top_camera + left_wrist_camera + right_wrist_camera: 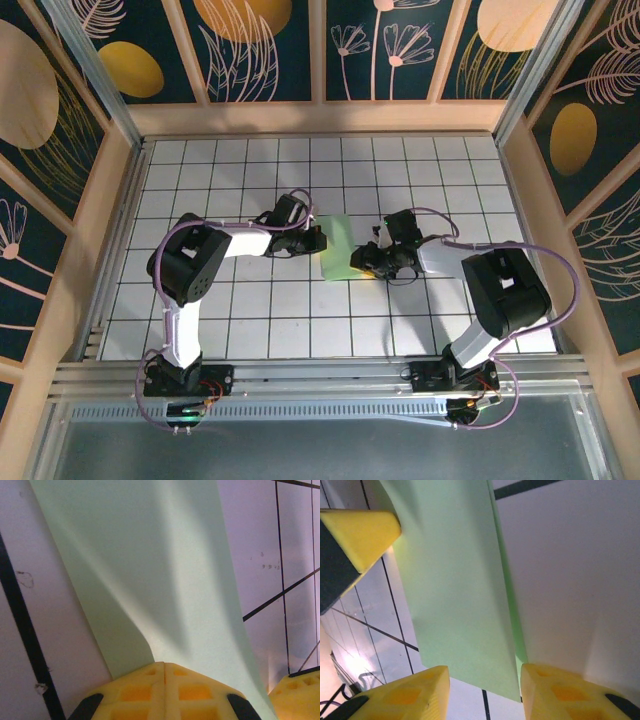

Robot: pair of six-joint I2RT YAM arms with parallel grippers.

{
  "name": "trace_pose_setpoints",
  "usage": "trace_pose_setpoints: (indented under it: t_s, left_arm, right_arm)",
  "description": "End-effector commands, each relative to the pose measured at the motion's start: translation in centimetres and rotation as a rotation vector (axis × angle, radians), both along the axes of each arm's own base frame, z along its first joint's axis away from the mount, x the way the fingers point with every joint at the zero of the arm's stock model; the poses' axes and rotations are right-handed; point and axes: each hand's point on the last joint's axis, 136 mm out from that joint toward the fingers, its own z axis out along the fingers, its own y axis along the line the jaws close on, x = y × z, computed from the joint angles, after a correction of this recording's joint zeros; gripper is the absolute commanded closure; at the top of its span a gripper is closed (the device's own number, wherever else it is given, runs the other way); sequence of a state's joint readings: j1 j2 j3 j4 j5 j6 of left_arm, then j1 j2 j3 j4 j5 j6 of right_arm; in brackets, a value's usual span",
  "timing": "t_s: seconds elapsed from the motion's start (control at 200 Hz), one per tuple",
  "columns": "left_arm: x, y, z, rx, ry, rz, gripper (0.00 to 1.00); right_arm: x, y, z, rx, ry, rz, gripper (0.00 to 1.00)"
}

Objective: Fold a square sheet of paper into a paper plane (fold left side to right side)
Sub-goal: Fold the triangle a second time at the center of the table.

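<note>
Pale-green paper: the square sheet of paper (338,249) lies on the white-tiled worktop (250,320) between my two arms. From above it reads as a narrow strip.
Fold: at my right wrist a second green layer peeps out along one long edge, so I judge the sheet is doubled over, left side onto right.
Left tool (165,666): closed, tips together at the sheet's edge. I take it as pinning the paper so it cannot slide. I cannot tell whether it pinches or only presses.
Right tool (485,690): jaws apart, one finger on either side of the sheet's end, nothing clamped. It looks placed to firm the crease.
Containers: none that I can see; the sheet rests straight on the worktop.
Risk: thin paper may skid or buckle if my pinning slackens.
</note>
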State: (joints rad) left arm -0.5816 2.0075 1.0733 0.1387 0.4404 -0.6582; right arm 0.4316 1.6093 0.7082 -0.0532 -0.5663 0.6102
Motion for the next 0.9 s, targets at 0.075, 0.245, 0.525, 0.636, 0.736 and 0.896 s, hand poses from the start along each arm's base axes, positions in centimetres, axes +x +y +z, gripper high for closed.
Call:
trace_pose_setpoints:
  t_s: [0.075,0.245,0.525,0.636,0.736,0.896]
  left_arm:
    - [-1.4,1.6,-2.5,0.076,0.052,0.005,1.0]
    - [-1.4,1.5,-2.5,0.071,0.049,0.0,1.0]
    - [-1.4,1.5,-2.3,0.067,0.047,0.001,1.0]
    - [-1.4,1.5,-2.3,0.065,0.044,0.0,1.0]
    - [-1.4,1.4,-2.2,0.063,0.045,0.0,1.0]
    - [-1.3,1.3,-2.1,0.058,0.041,-0.001,1.0]
  right_arm:
    - [0.7,0.6,0.0,0.039,-0.014,-0.007,0.61]
    - [2.2,0.9,0.4,0.066,-0.036,-0.008,0.61]
    - [5.0,1.0,0.8,0.096,-0.077,-0.014,0.65]
    - [5.7,1.0,0.6,0.106,-0.077,-0.016,0.65]
    - [6.3,1.2,0.3,0.115,-0.075,-0.013,0.67]
    - [7.5,1.3,0.3,0.118,-0.086,-0.01,0.68]
